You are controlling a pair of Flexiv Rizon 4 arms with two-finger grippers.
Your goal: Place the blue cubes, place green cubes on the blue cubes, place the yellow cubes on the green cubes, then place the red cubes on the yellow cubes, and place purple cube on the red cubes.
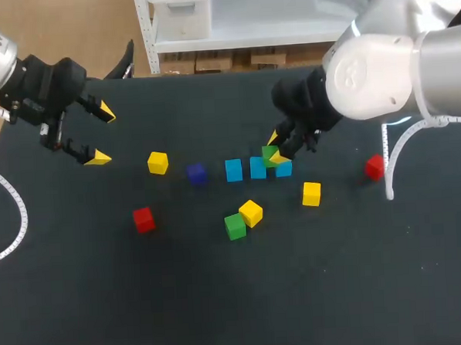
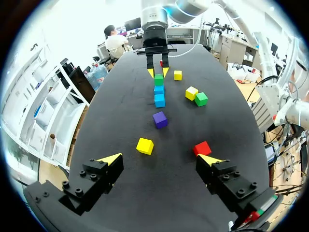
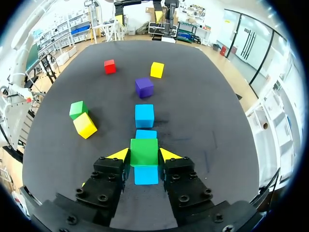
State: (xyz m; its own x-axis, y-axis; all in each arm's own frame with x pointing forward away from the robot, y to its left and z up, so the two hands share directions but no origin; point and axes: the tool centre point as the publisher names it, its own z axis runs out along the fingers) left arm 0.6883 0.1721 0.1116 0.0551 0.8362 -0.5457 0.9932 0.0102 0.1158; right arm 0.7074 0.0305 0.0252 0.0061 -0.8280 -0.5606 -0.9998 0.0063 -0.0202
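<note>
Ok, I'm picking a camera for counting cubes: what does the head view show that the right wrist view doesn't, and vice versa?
Only the head view: the red cube and yellow cube farthest to its right. Only the right wrist view: the right gripper clamping the held green cube from both sides, a blue cube below it. Both: the purple cube and the loose green cube.
</note>
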